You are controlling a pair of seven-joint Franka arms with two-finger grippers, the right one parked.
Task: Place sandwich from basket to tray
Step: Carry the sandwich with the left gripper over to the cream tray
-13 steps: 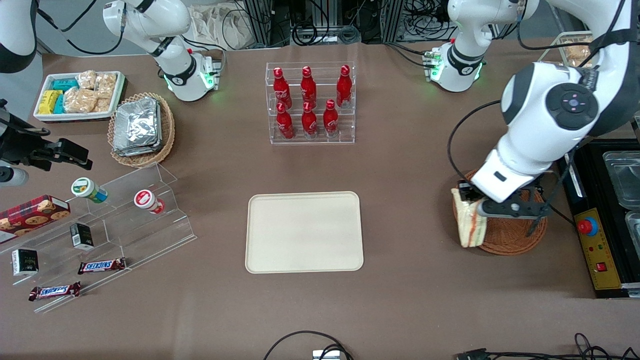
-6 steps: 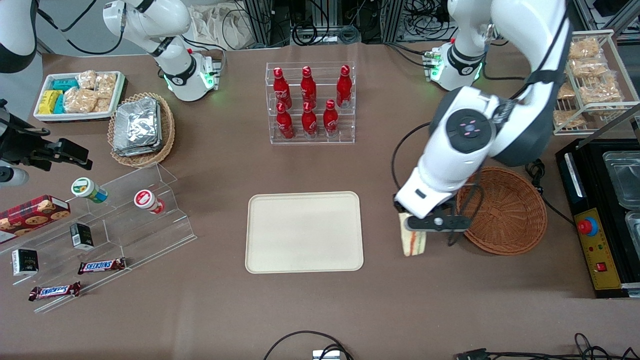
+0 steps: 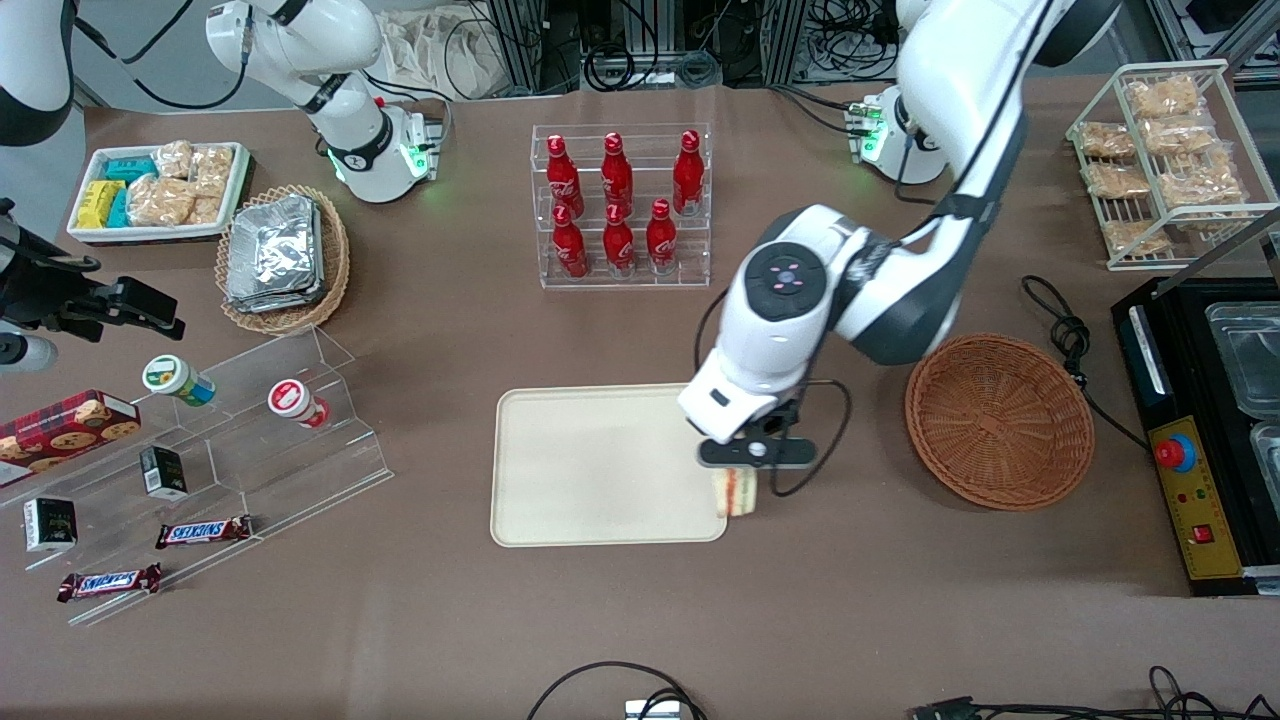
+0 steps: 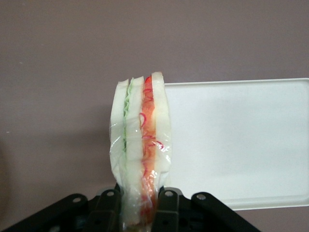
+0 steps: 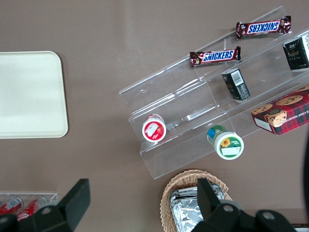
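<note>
My left gripper [image 3: 737,466] hangs over the edge of the cream tray [image 3: 590,470] that faces the basket, shut on the sandwich [image 3: 735,492]. In the left wrist view the two black fingers [image 4: 166,205] clamp the plastic-wrapped sandwich [image 4: 140,145], whose white bread, green and red-orange layers stand on edge. It sits above the tray's rim [image 4: 231,81], half over the brown table. The reddish-brown wicker basket [image 3: 998,420] lies empty toward the working arm's end of the table.
A clear rack of red bottles [image 3: 620,205] stands farther from the front camera than the tray. An acrylic shelf with snacks [image 3: 200,440] and a tan basket of foil packets [image 3: 282,258] lie toward the parked arm's end. A black cable [image 3: 1065,330] runs beside the basket.
The left arm carried the sandwich out of the basket and sideways across the table, arriving over the tray's edge. The basket is left empty.
</note>
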